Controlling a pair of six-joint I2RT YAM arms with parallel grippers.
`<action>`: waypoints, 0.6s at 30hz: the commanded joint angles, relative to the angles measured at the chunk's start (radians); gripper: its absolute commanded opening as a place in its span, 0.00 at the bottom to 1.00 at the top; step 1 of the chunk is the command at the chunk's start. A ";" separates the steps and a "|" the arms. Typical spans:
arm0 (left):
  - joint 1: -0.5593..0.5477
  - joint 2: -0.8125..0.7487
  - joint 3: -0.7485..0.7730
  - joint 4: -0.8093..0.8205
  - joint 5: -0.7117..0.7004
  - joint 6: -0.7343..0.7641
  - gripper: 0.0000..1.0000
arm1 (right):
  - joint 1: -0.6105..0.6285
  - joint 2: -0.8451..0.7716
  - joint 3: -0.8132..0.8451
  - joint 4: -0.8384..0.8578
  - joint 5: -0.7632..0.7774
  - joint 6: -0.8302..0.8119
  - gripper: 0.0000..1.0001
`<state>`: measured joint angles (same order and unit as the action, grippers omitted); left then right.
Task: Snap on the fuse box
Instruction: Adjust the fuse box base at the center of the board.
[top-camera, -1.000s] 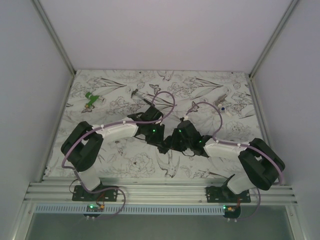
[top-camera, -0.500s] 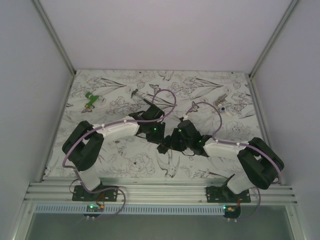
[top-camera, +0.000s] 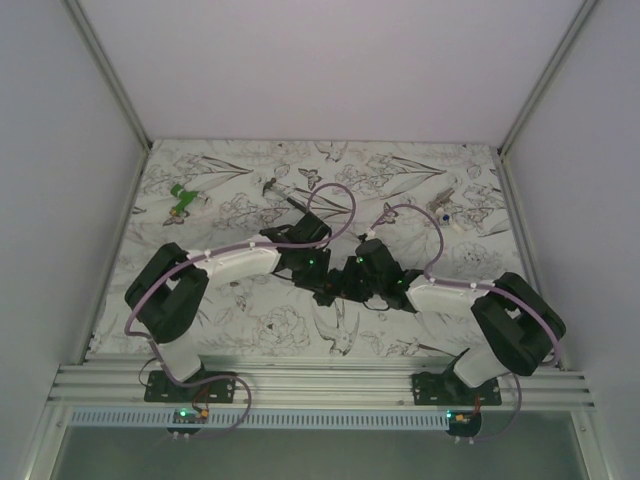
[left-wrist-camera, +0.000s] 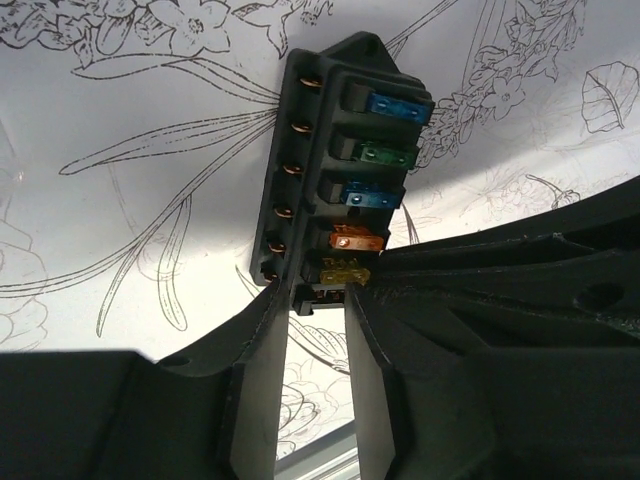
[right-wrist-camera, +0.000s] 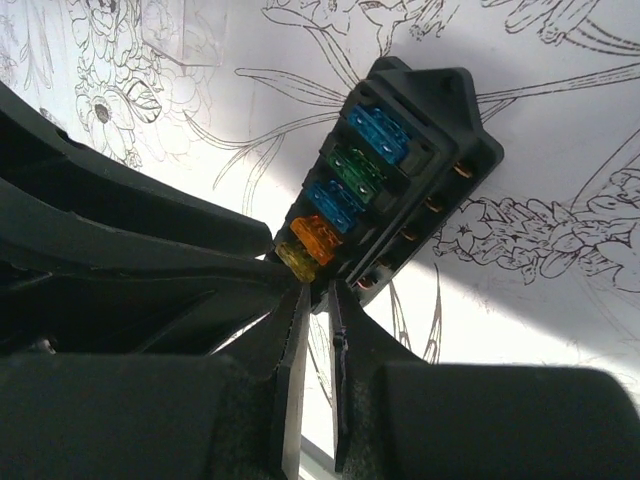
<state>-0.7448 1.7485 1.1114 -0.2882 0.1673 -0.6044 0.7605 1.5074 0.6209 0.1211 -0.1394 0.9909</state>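
Note:
The fuse box (left-wrist-camera: 340, 170) is a black rectangular box with a row of blue, green, blue, orange and yellow fuses showing on its face. It also shows in the right wrist view (right-wrist-camera: 400, 180). It hangs above the flower-printed cloth, held at its near end from both sides. My left gripper (left-wrist-camera: 318, 293) is part open at the tab at the box's yellow-fuse end. My right gripper (right-wrist-camera: 317, 292) is shut on the same end, its jaws nearly together. In the top view the two grippers meet mid-table, left (top-camera: 322, 284) and right (top-camera: 347, 283), and hide the box.
A small green piece (top-camera: 181, 201) lies at the back left of the cloth. A thin dark hammer-like tool (top-camera: 276, 188) lies at the back middle. A small grey part (top-camera: 443, 209) lies at the back right. White walls close in the table's sides and back.
The left arm's wrist and cable loop have shifted slightly right and back. The two grippers stay together on the box. The right arm has barely moved.

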 joint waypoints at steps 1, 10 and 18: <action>-0.046 0.051 -0.027 -0.058 0.015 -0.005 0.31 | -0.004 0.076 -0.020 -0.029 0.043 0.010 0.16; -0.048 0.033 -0.037 -0.066 -0.039 -0.039 0.28 | -0.003 0.068 -0.019 -0.017 0.035 -0.024 0.17; -0.038 -0.127 -0.024 -0.064 -0.127 -0.042 0.42 | -0.029 -0.112 0.099 -0.260 0.110 -0.290 0.44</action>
<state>-0.7856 1.7115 1.0897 -0.3237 0.0910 -0.6357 0.7517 1.4738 0.6380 0.0227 -0.1074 0.8726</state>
